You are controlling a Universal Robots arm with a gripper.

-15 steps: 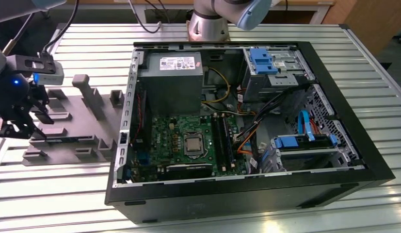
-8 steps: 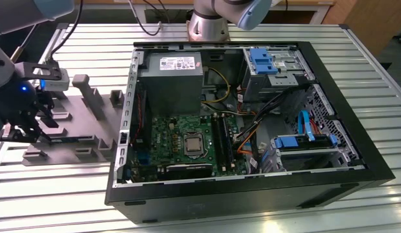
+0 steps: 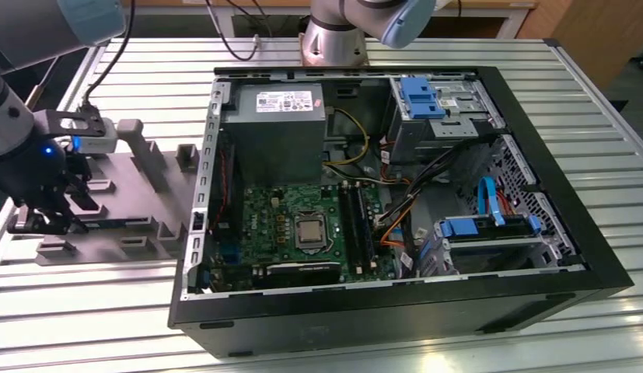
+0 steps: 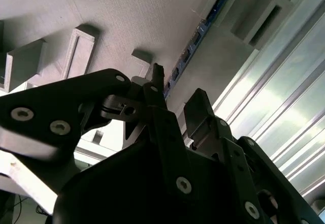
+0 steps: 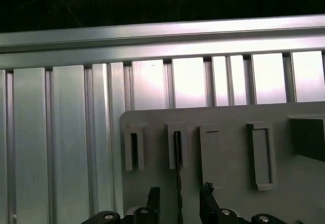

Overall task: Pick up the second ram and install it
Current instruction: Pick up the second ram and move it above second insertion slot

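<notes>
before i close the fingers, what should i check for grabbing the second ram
1. Fingers open: ok, a gap shows between them in both wrist views.
2. Ram between the fingers: ok, it runs edge-on through the gap.
3. Clearance on each side of the ram: ok, in the first wrist view neither finger touches it.
4. Ram seated in the holder: ok, it stands in its slot and is not lifted.
5. Free place in the motherboard slots: cannot tell from the exterior view.
</notes>
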